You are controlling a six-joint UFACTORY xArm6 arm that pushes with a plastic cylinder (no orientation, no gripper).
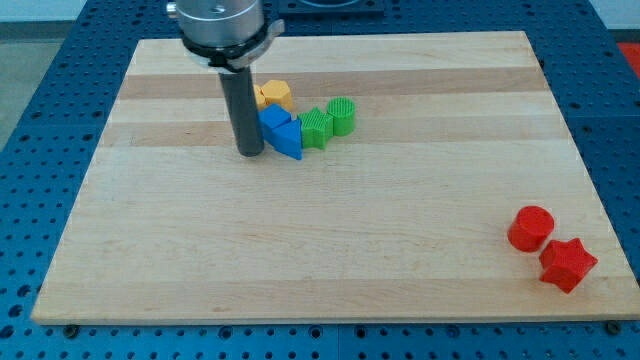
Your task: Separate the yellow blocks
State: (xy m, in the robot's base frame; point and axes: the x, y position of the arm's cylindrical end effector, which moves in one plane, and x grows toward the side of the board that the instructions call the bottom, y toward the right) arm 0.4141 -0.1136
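A yellow block [275, 95] sits near the view's top centre; a second yellow piece seems to lie against its left side, partly hidden behind the rod. Two blue blocks, a cube [272, 120] and a triangle [285, 139], lie just below it, touching. My tip [250, 153] rests on the board at the left edge of the blue triangle, below and left of the yellow blocks.
A green star-like block [317, 127] touches the blue blocks on their right, with a green cylinder against its own right side. A red cylinder [530, 228] and a red star [567, 264] lie at the view's bottom right. The wooden board [330, 250] sits on a blue perforated table.
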